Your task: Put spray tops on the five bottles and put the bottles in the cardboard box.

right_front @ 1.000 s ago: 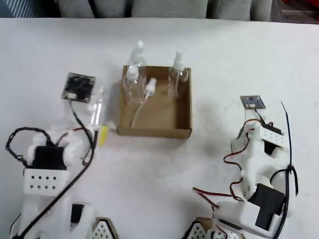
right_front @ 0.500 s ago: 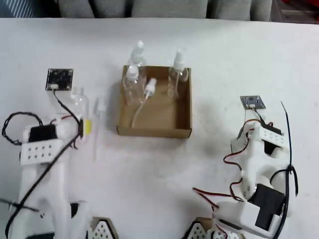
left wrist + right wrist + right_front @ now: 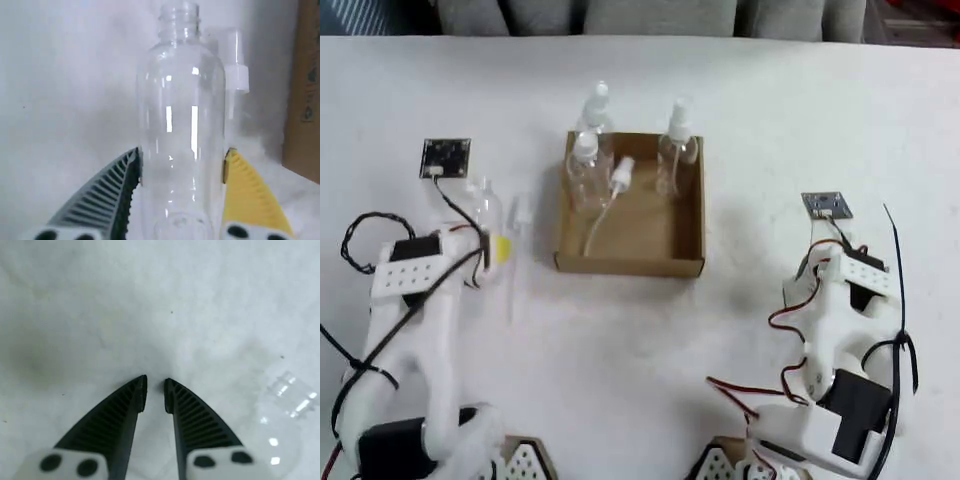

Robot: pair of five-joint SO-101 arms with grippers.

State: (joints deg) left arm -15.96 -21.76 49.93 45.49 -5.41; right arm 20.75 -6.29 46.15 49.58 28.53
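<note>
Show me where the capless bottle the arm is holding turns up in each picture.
High view: bottle left of the box.
Left wrist view: centre, held by the left gripper.
Right wrist view: not in it.
Shared landmark: the box, at the left wrist view's edge.

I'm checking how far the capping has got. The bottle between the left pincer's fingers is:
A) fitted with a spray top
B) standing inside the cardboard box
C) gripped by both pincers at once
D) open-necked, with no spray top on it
D: in the left wrist view the bottle in the left pincer has a bare threaded neck. A loose spray top lies beside it, and both are outside the cardboard box.
</note>
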